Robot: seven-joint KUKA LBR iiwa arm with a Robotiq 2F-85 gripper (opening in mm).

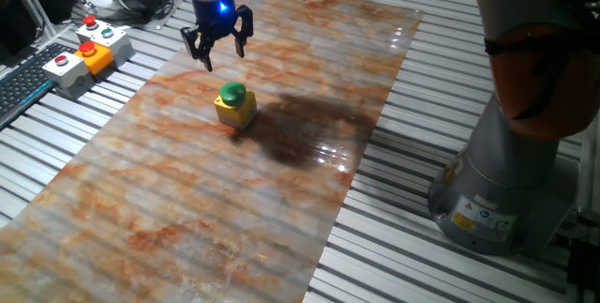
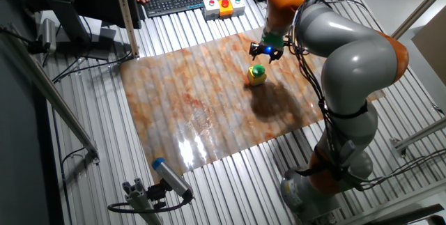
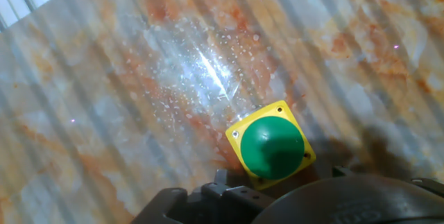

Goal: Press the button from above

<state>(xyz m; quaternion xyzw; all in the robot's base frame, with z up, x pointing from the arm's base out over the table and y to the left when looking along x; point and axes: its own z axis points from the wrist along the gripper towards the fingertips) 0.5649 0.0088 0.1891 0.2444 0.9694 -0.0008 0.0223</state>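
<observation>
1. I have the gripper (image 1: 217, 48) hanging in the air above the marbled mat (image 1: 187, 200), and I judge the press has not begun: nothing touches the button (image 1: 233, 93) yet.
2. In one fixed view the fingers (image 1: 202, 48) are spread with clear daylight between the tips, so the tool is released and holding nothing. I would want them closed, or one fingertip set over the dome, before I go down; spread like this they might straddle the button and miss the cap.
3. To do this well I would first line up sideways, then come straight down. A slanted approach could catch the edge of the yellow box (image 1: 235, 109) and shove it across the slick mat.
4. I would go down gently and stop once the dome gives, since the box looks light and loose.
5. The button sits on its yellow box around the middle of the mat, with the gripper above it and a little to the far left in that fixed view.
6. In the hand view the button (image 3: 273, 147) lies low and right of centre, close to the hand's body, so I am not yet centred over it.
7. The control boxes (image 1: 82, 52) with red buttons, off the mat at far left, are not my target.
</observation>
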